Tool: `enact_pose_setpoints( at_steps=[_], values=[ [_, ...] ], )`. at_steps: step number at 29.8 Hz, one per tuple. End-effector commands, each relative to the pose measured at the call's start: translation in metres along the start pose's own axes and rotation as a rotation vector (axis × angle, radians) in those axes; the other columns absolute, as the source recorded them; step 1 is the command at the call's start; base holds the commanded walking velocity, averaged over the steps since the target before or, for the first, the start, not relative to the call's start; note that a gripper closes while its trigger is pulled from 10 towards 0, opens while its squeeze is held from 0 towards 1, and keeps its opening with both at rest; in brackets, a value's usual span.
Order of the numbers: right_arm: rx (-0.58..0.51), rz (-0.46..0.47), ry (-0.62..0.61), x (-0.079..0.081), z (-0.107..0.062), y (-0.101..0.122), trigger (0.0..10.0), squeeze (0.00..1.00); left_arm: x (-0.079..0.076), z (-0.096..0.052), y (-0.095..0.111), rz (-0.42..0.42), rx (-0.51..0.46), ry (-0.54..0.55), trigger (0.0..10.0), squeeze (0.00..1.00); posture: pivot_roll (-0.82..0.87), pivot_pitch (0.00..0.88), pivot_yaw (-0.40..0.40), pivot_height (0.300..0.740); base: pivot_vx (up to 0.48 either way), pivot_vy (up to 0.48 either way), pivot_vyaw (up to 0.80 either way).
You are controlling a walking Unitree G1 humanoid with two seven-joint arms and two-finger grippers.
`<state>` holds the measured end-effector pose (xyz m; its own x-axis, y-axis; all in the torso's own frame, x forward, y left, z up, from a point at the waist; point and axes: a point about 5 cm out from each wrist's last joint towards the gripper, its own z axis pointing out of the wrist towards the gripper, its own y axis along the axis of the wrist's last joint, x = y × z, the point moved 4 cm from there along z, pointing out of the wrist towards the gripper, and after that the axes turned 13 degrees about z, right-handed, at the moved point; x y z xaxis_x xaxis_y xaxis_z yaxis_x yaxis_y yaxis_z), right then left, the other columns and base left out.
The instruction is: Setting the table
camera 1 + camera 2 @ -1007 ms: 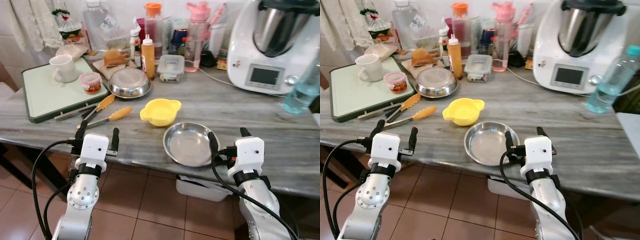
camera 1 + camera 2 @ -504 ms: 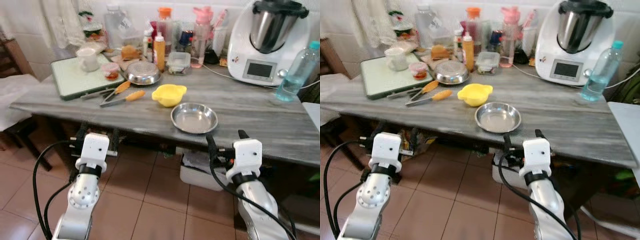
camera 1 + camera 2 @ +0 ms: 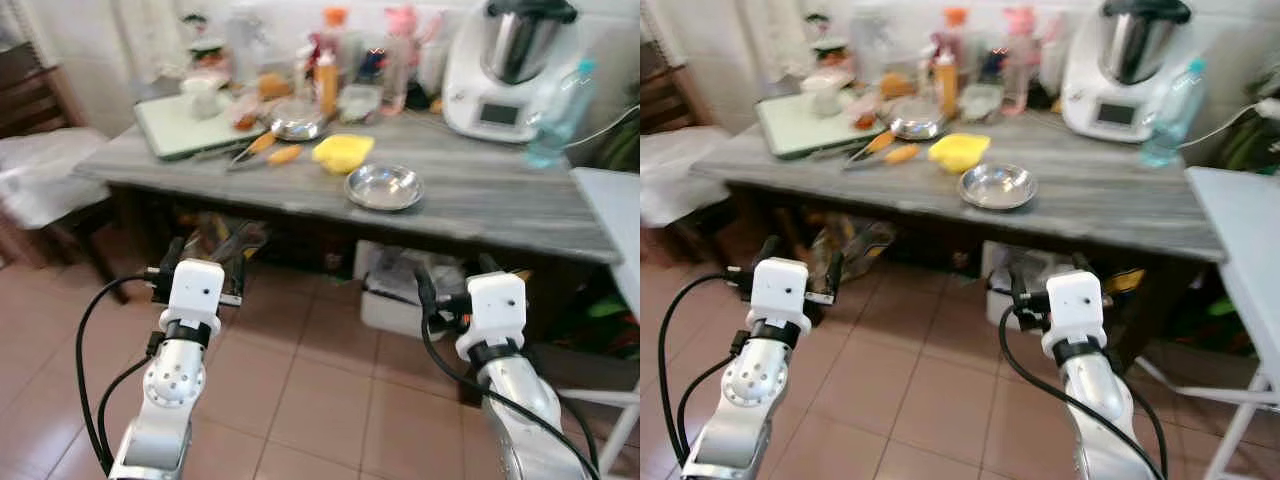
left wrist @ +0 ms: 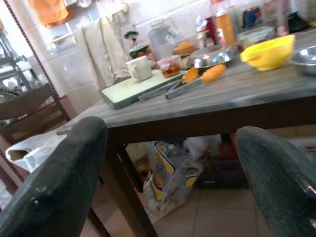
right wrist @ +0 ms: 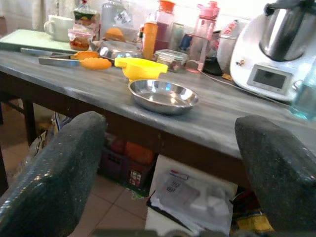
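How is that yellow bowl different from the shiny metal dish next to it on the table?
The yellow bowl is opaque, looks like plastic, and has a handle tab jutting from its rim; the steel dish is mirror-bright with a plain round rim. The yellow bowl is deeper and narrower, the steel dish shallow and wider. Both sit upright and look empty on the grey table.

A shallow steel plate (image 3: pixel 384 187) sits upright and empty near the table's (image 3: pixel 480 200) front edge — a yellow bowl (image 3: pixel 342 153) just behind.

A grey table (image 3: pixel 1110 205) carries a steel plate (image 3: pixel 997 186) at centre, a yellow bowl (image 3: pixel 958 152) at its 10 o'clock, and a green tray (image 3: pixel 800 128) at 9 o'clock.
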<state>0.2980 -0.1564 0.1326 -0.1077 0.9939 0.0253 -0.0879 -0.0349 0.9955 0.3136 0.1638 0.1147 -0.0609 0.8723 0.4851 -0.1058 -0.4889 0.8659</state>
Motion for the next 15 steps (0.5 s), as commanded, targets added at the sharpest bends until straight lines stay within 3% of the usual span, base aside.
enact_pose_setpoints(
  at_steps=[1,10,15],
  values=[
    [0.002,0.003,-0.004,-0.001,0.0,-0.001,10.0,0.0,-0.004,0.005,0.009,-0.016,-0.031,-0.022,10.0,0.0,-0.05,0.0,0.022,0.74,0.0,0.0,0.0],
    [-0.001,-0.01,0.006,0.0,0.004,0.0,10.0,0.0,-0.013,0.012,0.015,-0.051,-0.06,-0.08,10.0,0.0,-0.05,0.0,0.02,0.74,0.0,0.0,0.0],
    [0.003,-0.014,0.001,-0.002,0.005,-0.002,10.0,0.0,-0.015,0.016,0.018,-0.069,-0.072,-0.097,10.0,0.0,-0.05,0.0,0.024,0.74,0.0,-0.377,-0.11]
  ],
)
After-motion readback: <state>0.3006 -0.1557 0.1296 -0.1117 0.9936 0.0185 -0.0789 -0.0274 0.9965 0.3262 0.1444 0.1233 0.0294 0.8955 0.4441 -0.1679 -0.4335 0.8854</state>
